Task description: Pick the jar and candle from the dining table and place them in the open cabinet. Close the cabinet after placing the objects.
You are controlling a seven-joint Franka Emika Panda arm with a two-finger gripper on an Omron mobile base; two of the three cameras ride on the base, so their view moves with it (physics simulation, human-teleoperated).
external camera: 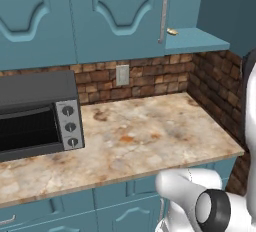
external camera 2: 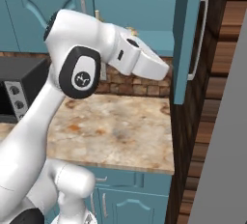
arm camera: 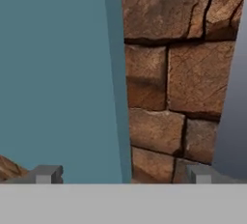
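White arm, rounded links, dark joint caps (1 bears a logo).

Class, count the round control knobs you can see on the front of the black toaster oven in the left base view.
3 knobs, stacked in a column on the right panel of the toaster oven: top, middle, bottom. None appears hidden.

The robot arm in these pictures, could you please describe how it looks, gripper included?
The arm is built of glossy white, rounded tubular shells. Its joints are dark grey to black rings; one round dark cap carries a small white logo-like mark. No cables show. The gripper has two small grey, blocky fingertips, set wide apart.
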